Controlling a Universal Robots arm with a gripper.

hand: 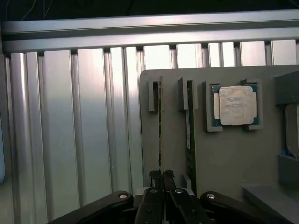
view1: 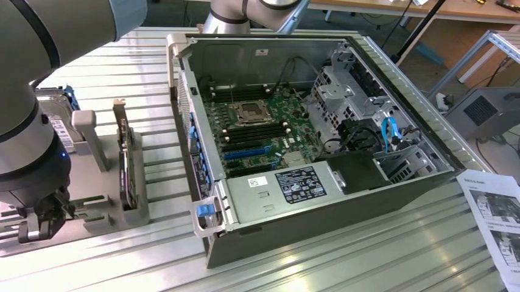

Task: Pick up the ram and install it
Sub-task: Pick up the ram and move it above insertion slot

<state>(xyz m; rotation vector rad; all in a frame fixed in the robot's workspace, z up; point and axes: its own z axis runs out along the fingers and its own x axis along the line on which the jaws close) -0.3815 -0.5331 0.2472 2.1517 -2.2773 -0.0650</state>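
Gripper (hand: 162, 175) claw pinched shut on near end of ram (hand: 161, 121), stick on edge in grey holder (hand: 224, 158) slot; second stick (hand: 189, 126) just beside. Judgement: lift straight out along slot walls, no twist, avoid neighbour stick. Open PC case (view1: 243, 55) well apart

Robotics lab / assembly test cell is indicated. A slotted aluminium-profile tabletop (view1: 341, 261) is used as the bench. An opened PC case (view1: 243, 58) with a bare motherboard (view1: 268, 121) is laid on it. A grey parts fixture (hand: 219, 154) is set beside the case, with the ram (hand: 161, 121) and a processor (hand: 236, 105) slotted in. A robot arm (view1: 33, 91) is seen above the fixture. Wooden desks (view1: 382, 6) are visible behind, and a printed sheet (view1: 495, 213) on the tabletop.
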